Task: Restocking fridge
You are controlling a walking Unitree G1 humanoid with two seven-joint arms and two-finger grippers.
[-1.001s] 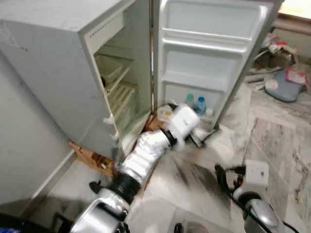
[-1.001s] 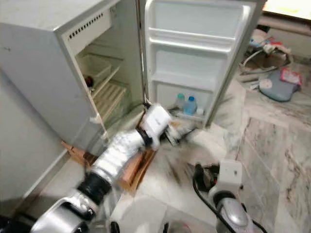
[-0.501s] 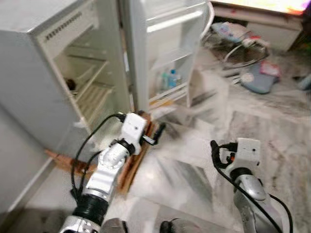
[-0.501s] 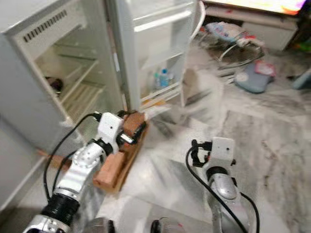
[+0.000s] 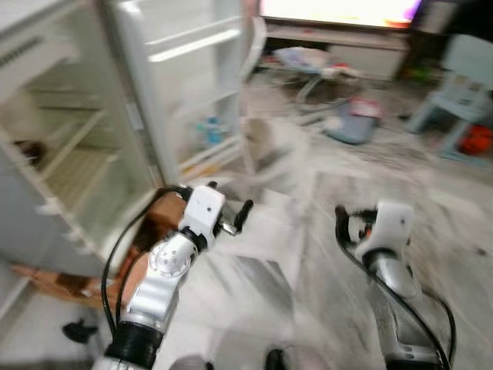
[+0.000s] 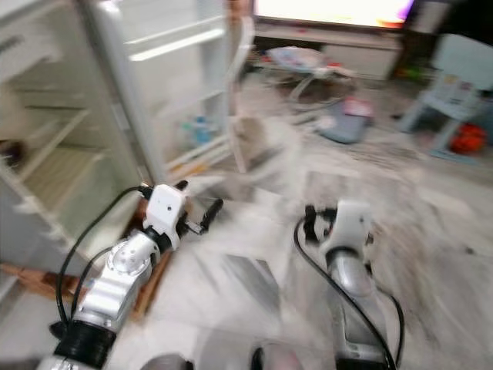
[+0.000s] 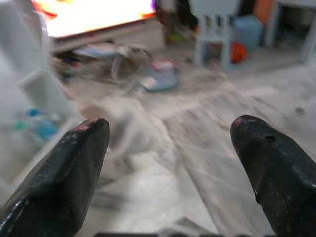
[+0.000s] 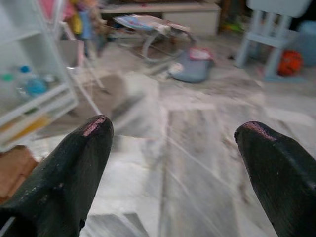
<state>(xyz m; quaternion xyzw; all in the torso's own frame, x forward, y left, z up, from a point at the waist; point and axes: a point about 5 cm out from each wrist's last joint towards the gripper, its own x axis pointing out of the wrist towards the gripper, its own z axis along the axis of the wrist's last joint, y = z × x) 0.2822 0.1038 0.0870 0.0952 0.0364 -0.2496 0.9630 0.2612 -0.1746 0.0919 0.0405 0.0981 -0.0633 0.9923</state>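
Note:
The white fridge (image 5: 54, 146) stands open at the left, its wire shelves bare apart from a dark item at the far left. Blurred blue- and green-capped bottles (image 5: 209, 131) sit on the lowest shelf of its door (image 5: 192, 77). My left gripper (image 7: 170, 128) is held over the marble floor, to the right of the fridge's foot; its fingers (image 5: 243, 210) are spread wide and empty. My right gripper (image 8: 173, 126) hangs over the floor further right, open as well with nothing between its fingers. Both wrist views look across the room toward the clutter.
A wooden board (image 5: 154, 223) lies under the fridge's front. Across the floor are a baby bouncer (image 5: 308, 62), a grey-blue bag (image 5: 354, 123), a pale blue child's chair (image 5: 462, 69) and an orange ball (image 5: 477, 139). A bright screen (image 5: 339, 9) glows at the back.
The camera has swung right, so the fridge has slid to the left of the picture. My left arm has drawn back from the door shelf and now sits over the floor.

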